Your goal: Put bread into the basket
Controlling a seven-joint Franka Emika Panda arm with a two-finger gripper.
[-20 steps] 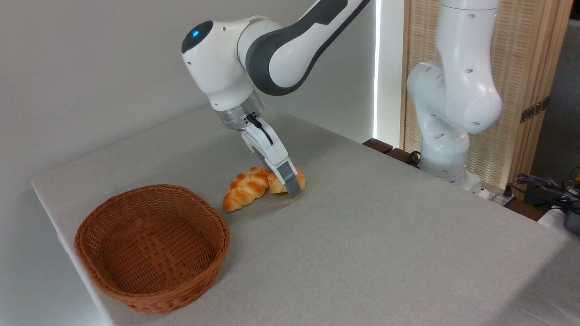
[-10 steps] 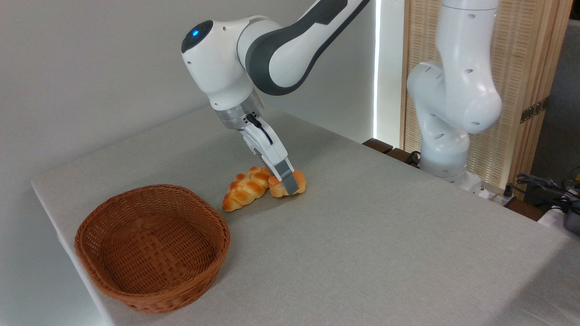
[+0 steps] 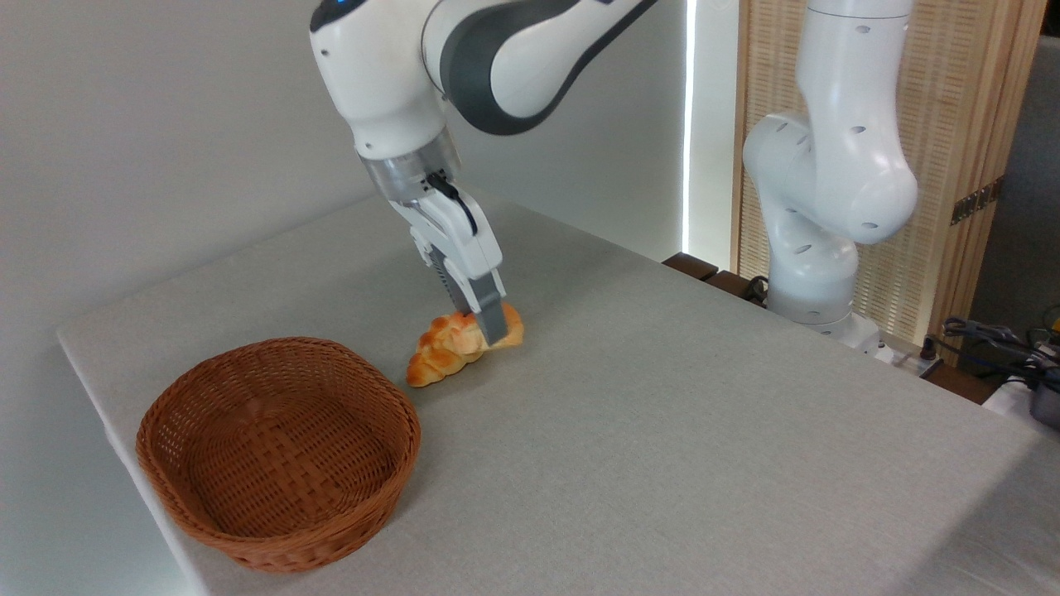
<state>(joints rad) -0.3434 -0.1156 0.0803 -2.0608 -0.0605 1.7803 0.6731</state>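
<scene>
The bread (image 3: pixel 512 324), a small lumpy orange-golden bun, hangs a little above the table with my gripper (image 3: pixel 494 328) shut on it; the near grey finger (image 3: pixel 493 321) covers its middle. Seen from here, the bun overlaps the right end of the braided loaf. The basket (image 3: pixel 248 546), a shallow reddish-brown wicker oval, stands empty at the front left of the table, well left of and nearer than the gripper.
A longer braided golden loaf (image 3: pixel 436 355) lies on the grey tablecloth (image 3: pixel 662 447) just left of the bun. The arm's white base (image 3: pixel 816 248) stands past the table's far right edge, with cables (image 3: pixel 994 339) beside it. A wall runs along the left.
My gripper has lifted the bun off the table and carried it left, towards the loaf and basket. The arm's wrist has risen. The loaf and basket have not moved.
</scene>
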